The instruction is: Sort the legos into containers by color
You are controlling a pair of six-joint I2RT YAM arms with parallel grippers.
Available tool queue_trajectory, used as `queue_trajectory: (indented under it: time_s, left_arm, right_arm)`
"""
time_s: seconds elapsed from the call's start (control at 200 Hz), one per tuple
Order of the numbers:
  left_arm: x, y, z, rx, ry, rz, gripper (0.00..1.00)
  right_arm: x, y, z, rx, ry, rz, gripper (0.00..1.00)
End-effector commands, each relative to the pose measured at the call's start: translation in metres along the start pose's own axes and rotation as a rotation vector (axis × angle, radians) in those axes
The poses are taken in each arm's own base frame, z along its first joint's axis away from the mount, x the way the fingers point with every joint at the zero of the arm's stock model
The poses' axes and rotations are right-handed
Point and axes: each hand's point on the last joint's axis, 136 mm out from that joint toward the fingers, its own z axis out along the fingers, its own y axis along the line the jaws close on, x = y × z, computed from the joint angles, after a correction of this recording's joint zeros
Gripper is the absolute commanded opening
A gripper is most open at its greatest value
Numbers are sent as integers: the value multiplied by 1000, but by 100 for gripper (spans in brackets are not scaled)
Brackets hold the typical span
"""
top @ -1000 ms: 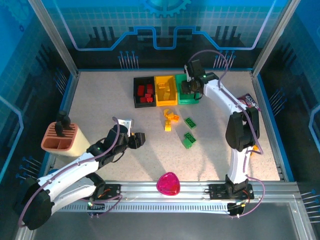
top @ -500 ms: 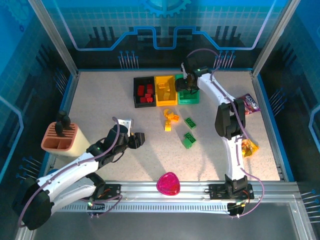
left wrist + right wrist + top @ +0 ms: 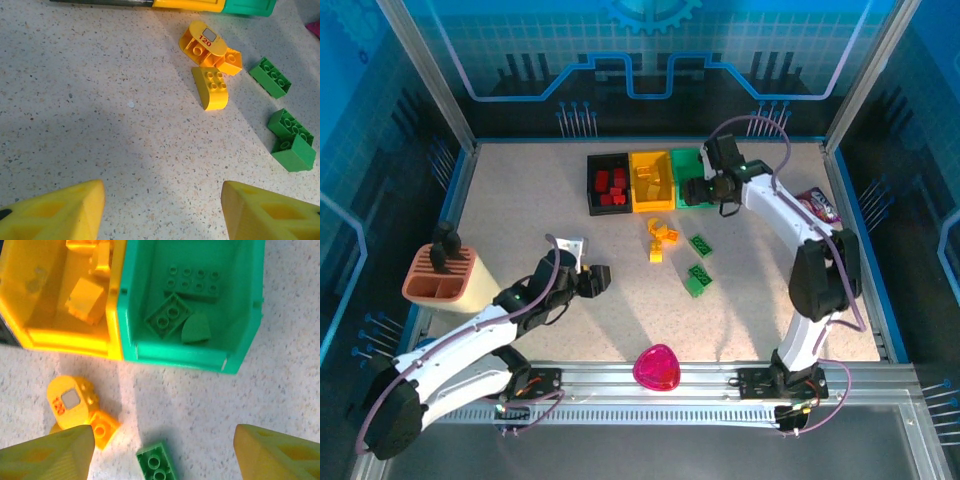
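Just beside the green bin [image 3: 175,359], the right hand [image 3: 163,440] is hovering over the surface [image 3: 520,200] with its fingers spread wide and nothing between them. Green legos [image 3: 169,315] are lying inside that bin. Touching the green bin's left wall, the yellow bin [image 3: 65,342] is holding yellow legos [image 3: 85,297], and beyond it the black bin [image 3: 592,190] is holding red legos [image 3: 611,187]. On the near side of the green bin, loose green pieces [image 3: 270,77] are lying on the surface, with loose yellow pieces [image 3: 210,87] clustered just to their left. Well apart from the green bin, toward the near left, the left hand [image 3: 162,200] is hanging over the surface, its fingers spread and gripping nothing.
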Motion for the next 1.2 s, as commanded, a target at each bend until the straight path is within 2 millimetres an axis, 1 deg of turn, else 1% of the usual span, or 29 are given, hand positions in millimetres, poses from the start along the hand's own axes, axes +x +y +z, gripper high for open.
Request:
queue_trajectory:
  time_s: [0.0, 0.135, 0.28, 0.38, 0.51, 0.665, 0.77, 0.836, 0.876, 0.926, 1.021, 1.096, 1.191]
  left_arm:
    - [-5, -9, 3, 28, -12, 10, 64]
    - [-3, -13, 9, 37, 0, 10, 64]
    - [-3, -19, 14, 49, 14, 17, 65]
    - [-2, -22, 17, 53, 26, 22, 65]
    - [1, -27, 21, 57, 44, 28, 66]
    - [2, -31, 24, 58, 58, 37, 66]
    - [2, -34, 24, 59, 60, 42, 66]
    - [3, -34, 25, 57, 63, 46, 66]
    - [2, -35, 25, 59, 61, 48, 66]
    - [2, -35, 26, 57, 62, 51, 66]
    - [1, -35, 26, 55, 61, 55, 66]
    - [-1, -36, 27, 57, 61, 58, 66]
    - [-2, -39, 28, 60, 63, 63, 66]
  right_arm:
    - [21, 5, -5, -1, 4, -9, 74]
    - [55, 8, 0, -9, 43, -20, 74]
    - [86, 9, 17, -2, 113, -40, 74]
    - [100, 7, 31, 9, 154, -43, 74]
    - [111, 8, 48, 8, 200, -50, 74]
    - [118, 8, 69, 18, 251, -66, 73]
    - [123, 7, 79, 39, 273, -76, 69]
    - [126, 6, 82, 51, 283, -82, 64]
    - [127, 7, 83, 53, 286, -86, 57]
    - [128, 9, 83, 56, 287, -95, 49]
    - [126, 10, 79, 82, 278, -120, 37]
    - [118, 11, 72, 104, 255, -136, 33]
    - [97, 9, 58, 118, 200, -143, 32]
